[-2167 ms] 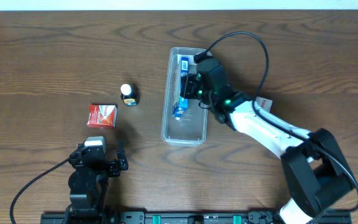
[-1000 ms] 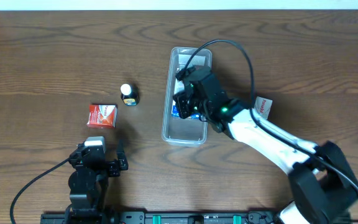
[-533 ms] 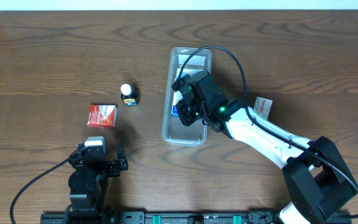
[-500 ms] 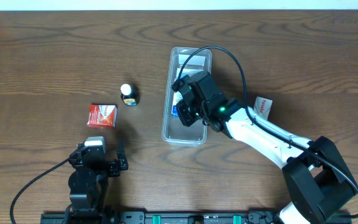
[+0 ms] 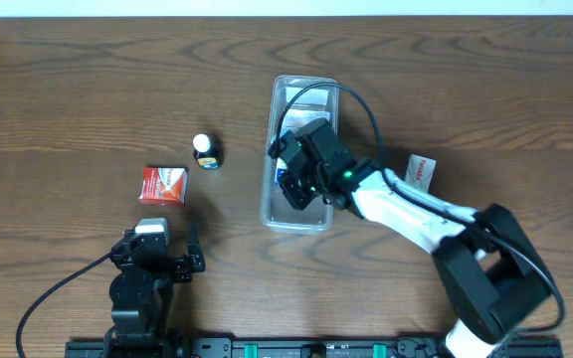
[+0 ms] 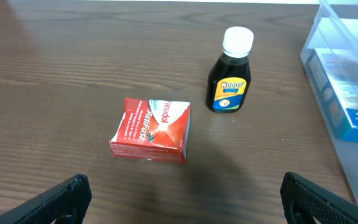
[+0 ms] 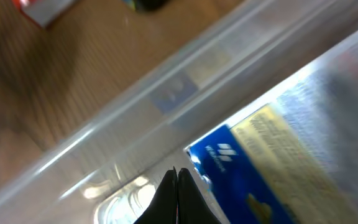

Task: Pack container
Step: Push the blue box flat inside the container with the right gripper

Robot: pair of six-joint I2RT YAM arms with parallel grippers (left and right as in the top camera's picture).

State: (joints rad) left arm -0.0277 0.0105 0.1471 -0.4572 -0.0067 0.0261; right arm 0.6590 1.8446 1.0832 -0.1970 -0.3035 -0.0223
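Count: one long clear plastic container (image 5: 294, 215), one blue cardboard box (image 7: 257, 177), one red cardboard box (image 6: 151, 129), one dark bottle with a white cap (image 6: 230, 73), one white and red packet (image 5: 422, 170), two tools.
Container look: narrow rectangular tray, see-through, low walls, rounded corners; glare on its wall in the right wrist view.
Container place: on the brown wooden surface (image 5: 88, 89), directly under the right tool (image 7: 178, 190); at the far right edge of the left wrist view.
Inside container: the blue cardboard box, lying flat just beyond the right tool's tips.
Right tool: fingers pressed together, nothing between them, low over the container's inner wall.
Left tool (image 6: 184, 183): fingers spread wide, holding nothing.
Ahead of left tool: the red cardboard box, lying flat; the bottle stands upright beyond it, to the right, apart from it.
Packet: on the surface behind the right tool, beside its arm, well clear of the container.
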